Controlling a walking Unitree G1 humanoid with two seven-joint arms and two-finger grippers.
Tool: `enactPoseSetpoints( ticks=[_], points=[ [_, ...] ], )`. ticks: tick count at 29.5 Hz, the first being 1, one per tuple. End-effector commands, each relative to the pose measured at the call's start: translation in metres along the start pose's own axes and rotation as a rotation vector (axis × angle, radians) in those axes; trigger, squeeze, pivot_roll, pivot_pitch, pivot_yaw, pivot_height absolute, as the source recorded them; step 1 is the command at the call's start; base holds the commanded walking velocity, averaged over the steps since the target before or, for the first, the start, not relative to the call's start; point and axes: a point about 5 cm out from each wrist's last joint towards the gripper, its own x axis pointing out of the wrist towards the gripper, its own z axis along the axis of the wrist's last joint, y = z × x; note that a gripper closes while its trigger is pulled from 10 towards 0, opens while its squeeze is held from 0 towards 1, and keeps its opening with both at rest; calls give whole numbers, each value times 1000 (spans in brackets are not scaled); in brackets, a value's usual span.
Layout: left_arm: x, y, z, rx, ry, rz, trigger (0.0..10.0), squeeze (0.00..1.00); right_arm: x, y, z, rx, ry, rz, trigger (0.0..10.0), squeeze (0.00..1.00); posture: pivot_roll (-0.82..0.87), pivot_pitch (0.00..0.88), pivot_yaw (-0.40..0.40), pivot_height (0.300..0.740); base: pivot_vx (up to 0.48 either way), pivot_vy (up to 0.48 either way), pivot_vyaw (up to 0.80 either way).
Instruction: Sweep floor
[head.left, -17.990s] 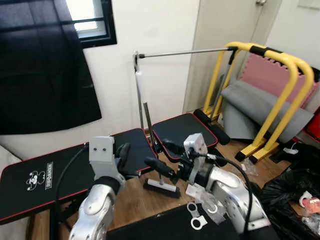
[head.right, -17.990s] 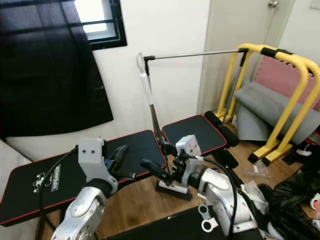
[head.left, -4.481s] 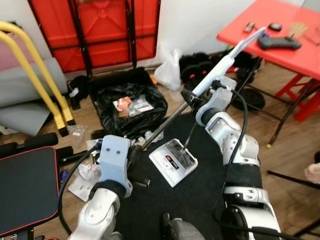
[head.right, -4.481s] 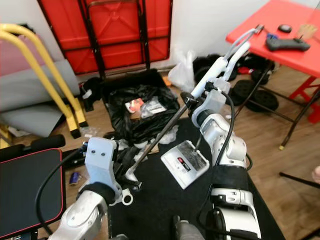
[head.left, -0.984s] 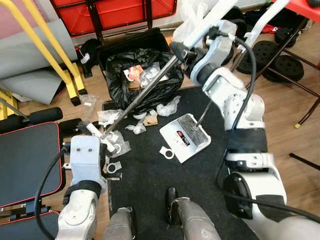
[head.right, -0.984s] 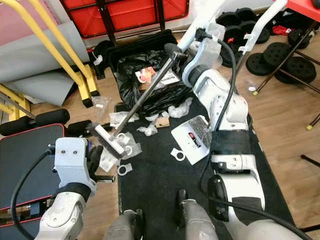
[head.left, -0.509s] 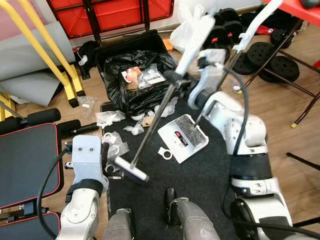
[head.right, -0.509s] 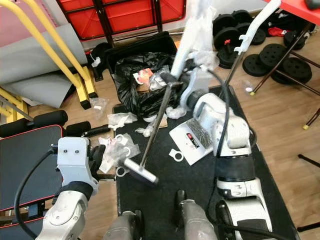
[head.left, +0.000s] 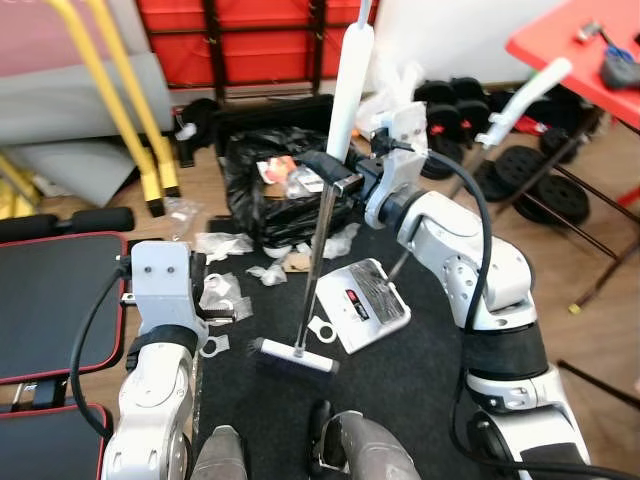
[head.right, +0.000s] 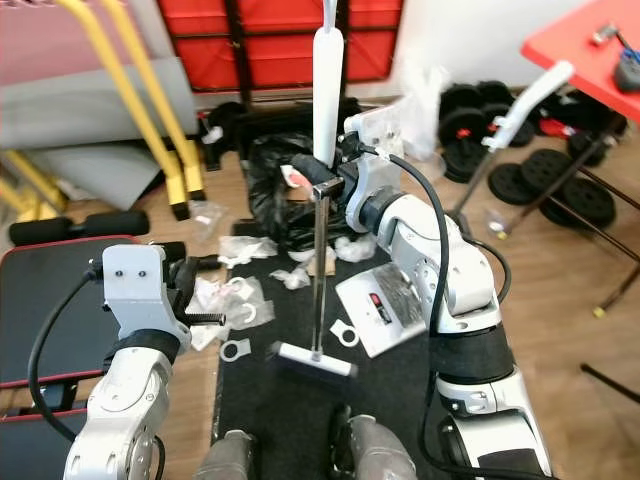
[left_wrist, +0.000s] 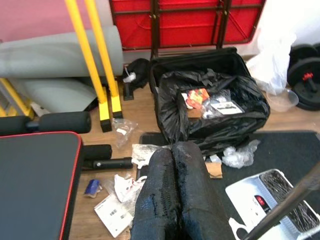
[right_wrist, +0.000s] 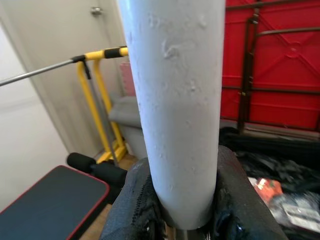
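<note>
eye views: broom (head.left: 318, 250) upright on black mat (head.left: 400, 370), white grip, thin metal shaft, flat head by white dustpan (head.left: 362, 304). right wrist: right gripper (right_wrist: 182, 210) clamped on the grip. left wrist: left gripper (left_wrist: 175, 187) fingers pressed together, empty

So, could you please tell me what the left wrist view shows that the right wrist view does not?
Left wrist view alone: the left gripper with its black fingers pressed together on nothing, scattered paper and plastic litter on the wooden floor, the white rectangular dustpan on the black mat, and a round black dumbbell weight.

Right wrist view alone: the right gripper clamped around the thick white broom handle, and a pale door.

Both: the red folded table frame, the yellow tubular stand, the black padded bench with red trim and the black rubbish bag.
</note>
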Motion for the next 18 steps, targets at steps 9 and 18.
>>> enactPoseSetpoints(
  ticks=[9,18],
  points=[
    [5,2,-1,-17,-8,5,10000,0,-4,-5,-3,74,-40,-115,10000,0,-125,84,-64,740,322,0,356],
    [9,1,0,-16,-21,-11,10000,0,-4,-10,-7,42,-31,-151,10000,0,-122,81,-56,740,347,0,210]
  ],
)
